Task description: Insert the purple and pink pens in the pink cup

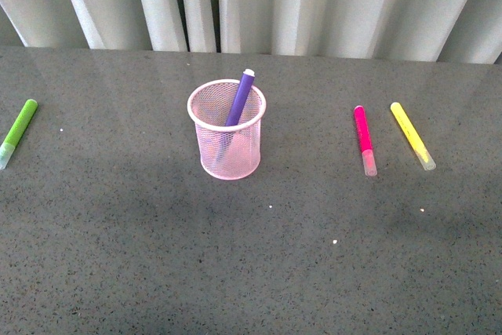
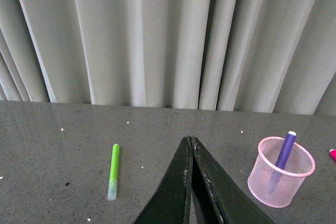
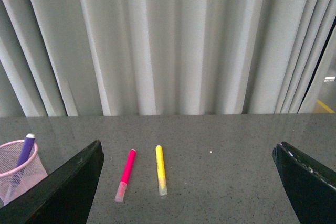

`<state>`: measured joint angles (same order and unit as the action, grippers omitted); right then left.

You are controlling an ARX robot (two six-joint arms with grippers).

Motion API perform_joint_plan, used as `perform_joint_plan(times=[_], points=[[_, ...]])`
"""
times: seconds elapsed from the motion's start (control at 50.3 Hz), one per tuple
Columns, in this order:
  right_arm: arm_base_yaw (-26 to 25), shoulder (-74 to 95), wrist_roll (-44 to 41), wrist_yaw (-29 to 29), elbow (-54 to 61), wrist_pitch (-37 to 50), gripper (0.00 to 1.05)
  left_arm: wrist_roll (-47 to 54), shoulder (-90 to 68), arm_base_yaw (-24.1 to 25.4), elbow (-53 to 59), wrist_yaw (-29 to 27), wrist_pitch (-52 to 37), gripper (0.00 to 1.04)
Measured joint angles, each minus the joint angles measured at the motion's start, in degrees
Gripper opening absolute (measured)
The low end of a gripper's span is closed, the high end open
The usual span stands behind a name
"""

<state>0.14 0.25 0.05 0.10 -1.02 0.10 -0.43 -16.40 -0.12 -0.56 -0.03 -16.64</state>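
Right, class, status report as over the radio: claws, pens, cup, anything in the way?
Left claw shut, empty; right claw open. Purple pen in pink cup; pink pen lying loose, right of cup. Nothing blocking it; yellow marker alongside, apart.

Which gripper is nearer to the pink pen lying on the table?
Right. The right gripper, open, has the pink pen just ahead. The left gripper, shut, has the pink cup between it and the pen.
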Motion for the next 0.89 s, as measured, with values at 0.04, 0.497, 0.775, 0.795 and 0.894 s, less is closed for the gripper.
perform_joint_plan(times=[0.04, 0.497, 0.775, 0.795, 0.894], points=[[0.0, 0.0, 0.0, 0.0, 0.0, 0.0, 0.98, 0.0, 1.16, 0.0, 0.0, -0.02, 1.09, 0.04], [0.0, 0.0, 0.0, 0.0, 0.0, 0.0, 0.98, 0.0, 16.15, 0.0, -0.02, 0.0, 16.44, 0.04], [0.0, 0.0, 0.02, 0.0, 0.0, 0.0, 0.98, 0.0, 16.17, 0.0, -0.02, 0.02, 16.61, 0.41], [0.0, 0.0, 0.0, 0.0, 0.0, 0.0, 0.98, 0.0, 16.17, 0.0, -0.02, 0.02, 16.61, 0.45], [0.46, 1.51, 1.46, 2.69, -1.07, -3.34, 0.98, 0.0, 16.17, 0.0, -0.02, 0.0, 16.61, 0.68]])
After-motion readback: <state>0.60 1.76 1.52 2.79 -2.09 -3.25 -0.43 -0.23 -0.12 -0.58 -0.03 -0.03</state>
